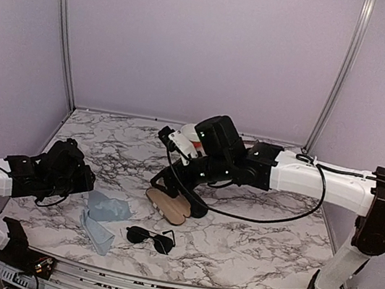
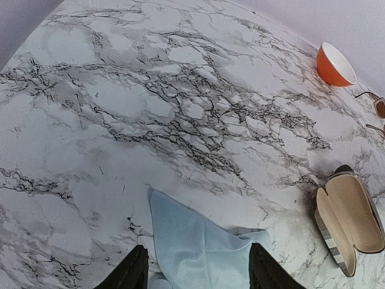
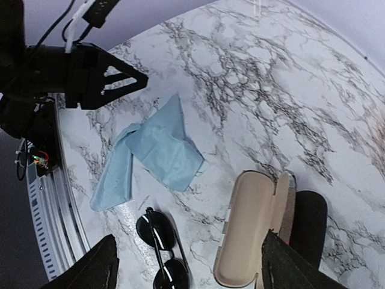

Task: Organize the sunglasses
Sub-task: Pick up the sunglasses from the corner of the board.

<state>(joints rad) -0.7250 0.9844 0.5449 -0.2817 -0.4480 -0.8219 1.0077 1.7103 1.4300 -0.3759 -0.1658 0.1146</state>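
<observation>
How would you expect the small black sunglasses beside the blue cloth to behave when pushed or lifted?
The black sunglasses look light, with a thin frame, so a push would probably slide them across the smooth marble table. Their thin arms likely flex or swing, making a grip there unsteady. The glossy lenses seem slippery and scratch-prone.

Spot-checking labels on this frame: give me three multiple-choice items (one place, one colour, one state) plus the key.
1. Relative to the open case and the blue cloth, where do the black sunglasses lie?
A. inside the case
B. on the table between them
C. on top of the cloth
2. What colour is the case's lining?
A. red
B. green
C. beige
3. The case's lid is:
A. folded back
B. shut
C. missing

Key: B, they rest on bare marble, clear of both; C, the exposed inside is beige; A, both halves show, spread apart.
</observation>
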